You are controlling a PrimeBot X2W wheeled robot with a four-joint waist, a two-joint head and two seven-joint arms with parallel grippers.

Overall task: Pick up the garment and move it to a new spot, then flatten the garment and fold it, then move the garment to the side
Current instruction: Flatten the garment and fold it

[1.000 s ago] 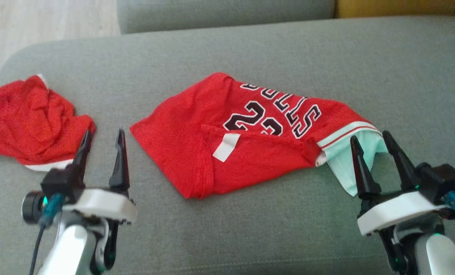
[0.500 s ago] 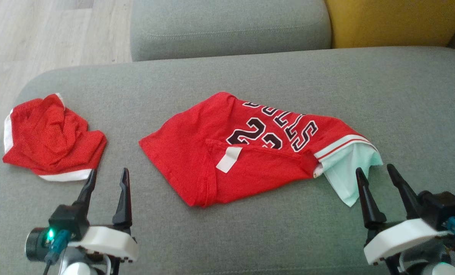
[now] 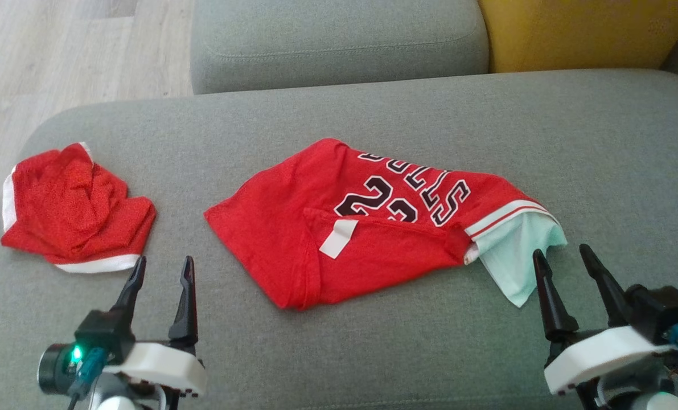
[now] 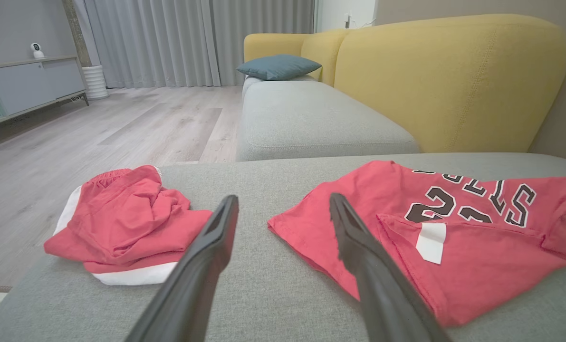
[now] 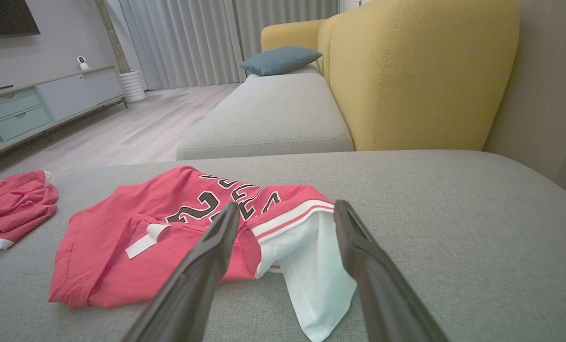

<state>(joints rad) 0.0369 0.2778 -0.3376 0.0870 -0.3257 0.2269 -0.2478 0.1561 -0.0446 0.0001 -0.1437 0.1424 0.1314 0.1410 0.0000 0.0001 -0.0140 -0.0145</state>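
The garment, a red jersey (image 3: 282, 228) with black-and-white lettering, a white tag and a pale sleeve end on its right, lies loosely folded in the middle of the grey sofa seat (image 3: 373, 347). My left gripper (image 3: 164, 260) stands open over bare cushion, near and left of the jersey's left corner. In the left wrist view the gripper (image 4: 283, 198) frames the gap between the jersey (image 4: 477, 270) and the red shorts (image 4: 130, 223). My right gripper (image 3: 561, 250) is open just short of the pale sleeve end; its wrist view shows its fingers (image 5: 287, 205) astride that sleeve of the jersey (image 5: 102, 256).
Crumpled red shorts (image 3: 71, 216) with white trim lie at the seat's left end, close to its rounded edge. A second grey cushion (image 3: 339, 40) and a yellow backrest (image 3: 572, 34) stand beyond. Wooden floor (image 3: 60, 57) lies to the left. Bare seat stretches to the right.
The head camera has tilted, shifting the whole picture down. Relative to the cloth, both grippers have drawn back toward me. Both stayed open; the garments have not moved.
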